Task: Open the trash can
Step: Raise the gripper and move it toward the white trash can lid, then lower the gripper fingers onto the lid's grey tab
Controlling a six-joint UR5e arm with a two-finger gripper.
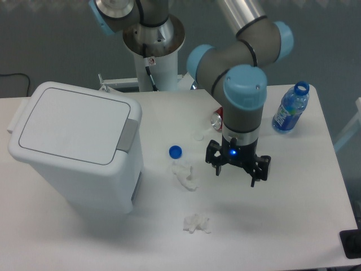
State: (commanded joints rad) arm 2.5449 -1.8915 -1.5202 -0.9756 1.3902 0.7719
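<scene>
The camera looks down on a white table (293,226). The trash can (76,144) stands on its left side with the lid flat and closed, the grey latch (129,135) on the edge facing the middle. The gripper (236,170) hangs above the table well to the right of the can, fingers spread and holding nothing. Between them lie a blue cap (175,151) and two crumpled tissues (185,174). A red can (218,118) lies behind the arm; a blue bottle (290,108) stands near the far right edge.

The white table (293,214) carries the trash can (76,144), blue cap (175,151), two tissues (185,174), can (219,118) and bottle (289,109).
</scene>
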